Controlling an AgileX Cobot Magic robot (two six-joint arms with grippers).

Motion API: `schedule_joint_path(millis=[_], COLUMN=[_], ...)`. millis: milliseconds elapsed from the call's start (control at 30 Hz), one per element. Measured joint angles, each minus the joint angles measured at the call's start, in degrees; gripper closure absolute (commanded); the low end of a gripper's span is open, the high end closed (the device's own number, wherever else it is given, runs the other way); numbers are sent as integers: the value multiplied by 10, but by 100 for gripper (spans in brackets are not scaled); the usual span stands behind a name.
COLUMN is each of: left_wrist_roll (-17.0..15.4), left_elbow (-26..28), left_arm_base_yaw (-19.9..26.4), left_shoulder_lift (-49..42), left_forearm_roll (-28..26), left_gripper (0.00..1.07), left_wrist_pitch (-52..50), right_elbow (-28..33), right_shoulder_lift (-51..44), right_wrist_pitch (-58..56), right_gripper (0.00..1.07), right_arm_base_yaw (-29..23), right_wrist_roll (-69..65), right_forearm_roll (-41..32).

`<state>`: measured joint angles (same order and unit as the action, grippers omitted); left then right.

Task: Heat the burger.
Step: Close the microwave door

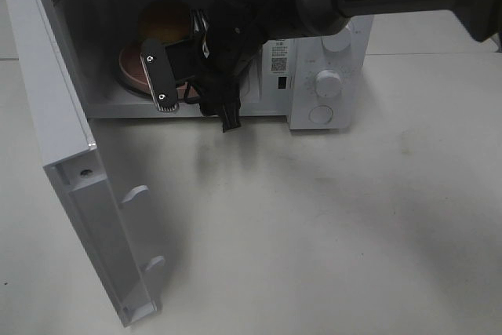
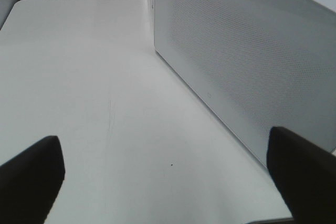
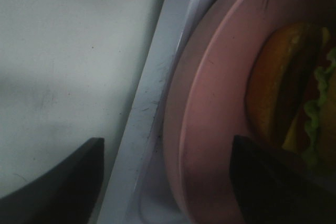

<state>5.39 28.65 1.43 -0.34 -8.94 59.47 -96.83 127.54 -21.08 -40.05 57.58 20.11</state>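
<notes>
The burger (image 1: pixel 165 21), with its orange-brown bun, sits on a round pink plate (image 1: pixel 129 64) inside the open microwave (image 1: pixel 314 45). My right gripper (image 1: pixel 169 76) reaches into the oven's mouth at the plate's near rim. In the right wrist view the burger (image 3: pixel 289 87) shows bun, green lettuce and cheese on the plate (image 3: pixel 210 103). The right gripper (image 3: pixel 167 140) is open, one finger outside the oven's front lip and the other over the plate, apart from its rim. The left gripper (image 2: pixel 163 150) is open and empty above the table, beside the microwave's perforated door.
The microwave door (image 1: pixel 63 154) is swung wide open to the left and juts toward the front of the table. The control panel with knobs (image 1: pixel 328 82) is on the oven's right. The white table (image 1: pixel 314 225) spreads in front.
</notes>
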Motion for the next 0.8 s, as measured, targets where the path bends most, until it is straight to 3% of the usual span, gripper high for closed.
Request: schedule_joint_path(millis=[67,600,800], left_wrist_roll=[0,0,0], left_elbow=[0,0,0], left_arm_base_yaw=[0,0,0], left_shoulder_lift=[0,0,0], left_forearm_roll=[0,0,0], left_gripper=[7,7,7], left_wrist_pitch=[0,0,0], right_elbow=[25,189,223], right_shoulder_lift=[-18,-131,-158], right_wrist_pitch=[24,43,43], right_gripper=[27,31,31], right_arm_base_yaw=[0,0,0], right_wrist_roll=[-25,-56,-93], right_forearm_roll=[1,1,1])
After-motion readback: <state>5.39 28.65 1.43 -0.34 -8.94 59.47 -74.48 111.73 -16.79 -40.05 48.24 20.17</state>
